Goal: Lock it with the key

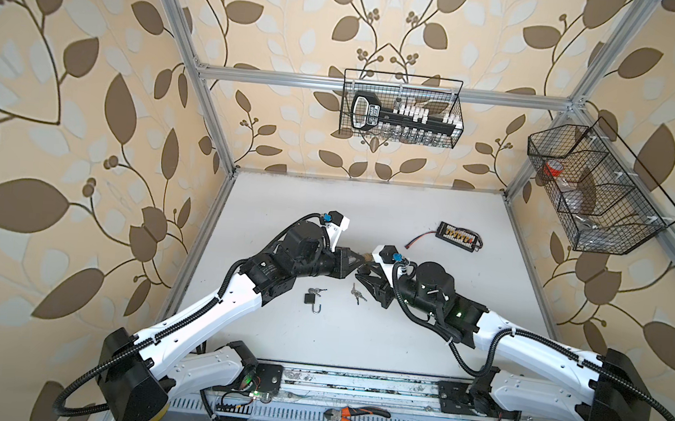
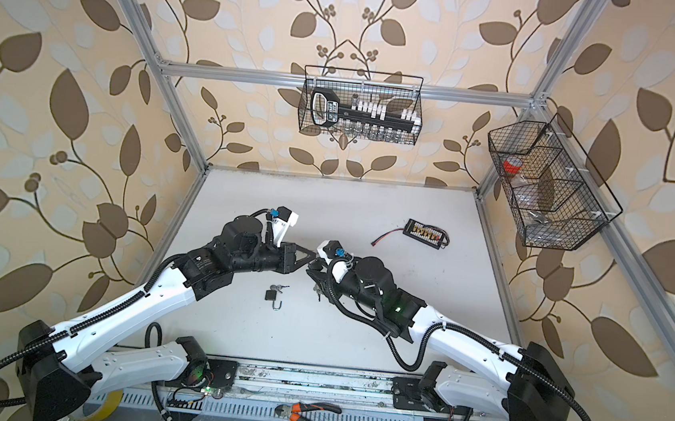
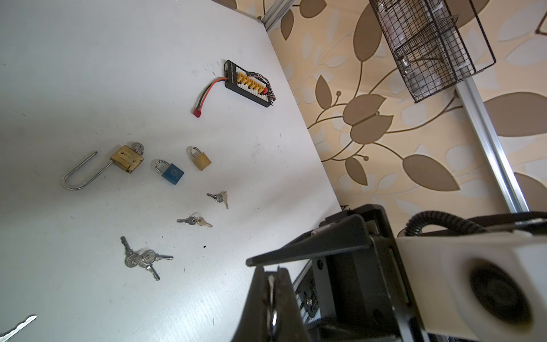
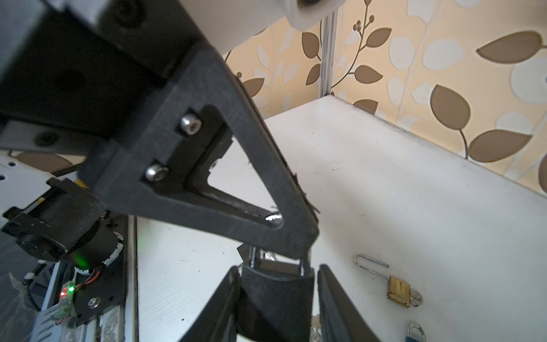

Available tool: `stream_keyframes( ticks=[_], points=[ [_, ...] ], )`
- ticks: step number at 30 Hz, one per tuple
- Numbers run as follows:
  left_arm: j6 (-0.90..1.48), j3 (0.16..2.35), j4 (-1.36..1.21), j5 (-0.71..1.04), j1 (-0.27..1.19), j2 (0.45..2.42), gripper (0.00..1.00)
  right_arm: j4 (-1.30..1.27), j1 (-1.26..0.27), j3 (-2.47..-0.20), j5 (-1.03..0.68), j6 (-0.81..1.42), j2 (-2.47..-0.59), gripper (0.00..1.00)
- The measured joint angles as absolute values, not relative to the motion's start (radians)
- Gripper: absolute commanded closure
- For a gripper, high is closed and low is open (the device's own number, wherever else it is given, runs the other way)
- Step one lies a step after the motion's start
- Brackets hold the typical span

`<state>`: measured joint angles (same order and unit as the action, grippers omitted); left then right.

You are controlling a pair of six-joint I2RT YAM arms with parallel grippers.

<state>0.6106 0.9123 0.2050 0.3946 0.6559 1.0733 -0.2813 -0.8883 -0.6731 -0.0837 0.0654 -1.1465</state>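
I read left gripper (image 3: pixel 270 271) pinching the black padlock (image 4: pixel 275 290) by its shackle, above desk (image 1: pixel 400 329) | right gripper (image 4: pixel 277 268) spread astride its body, thin gap on one side | key bunch (image 1: pixel 357 294) on desk nearby

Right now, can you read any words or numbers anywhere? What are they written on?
No text here reads clearly.
Label on the black tool rack in the wire basket: white letters, too blurred.
Sticker on the left arm: too small.
Blue padlock: round emblem, unreadable.
Long-shackle brass padlock: stamped marks, unreadable.
Black padlock: no writing shows.
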Motion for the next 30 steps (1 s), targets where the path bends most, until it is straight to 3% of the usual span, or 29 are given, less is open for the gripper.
stream_keyframes(
  ticks=[5, 7, 8, 11, 14, 18, 30],
  points=[
    [0.611, 0.912, 0.205, 0.397, 0.656, 1.073, 1.00, -0.282, -0.890, -0.673, -0.082, 0.073, -1.147, 0.80],
    [0.611, 0.912, 0.204, 0.397, 0.656, 1.073, 1.00, -0.282, -0.890, -0.673, -0.081, 0.076, -1.146, 0.91],
    [0.611, 0.912, 0.204, 0.397, 0.656, 1.073, 0.95, -0.282, -0.890, -0.673, -0.078, 0.076, -1.146, 0.99],
    [0.617, 0.912, 0.205, 0.390, 0.656, 1.073, 0.57, -0.273, -0.890, -0.673, -0.070, 0.074, -1.139, 1.00],
    [0.625, 0.912, 0.222, 0.355, 0.656, 1.073, 0.25, -0.263, -0.890, -0.669, -0.057, 0.073, -1.120, 1.00],
    [0.632, 0.913, 0.282, 0.257, 0.655, 1.073, 0.04, -0.237, -0.890, -0.645, -0.035, 0.075, -1.098, 1.00],
    [0.662, 0.836, 0.393, 0.156, 0.469, 0.950, 0.01, -0.012, -0.816, -0.665, -0.020, 0.133, -1.338, 1.00]
  ],
)
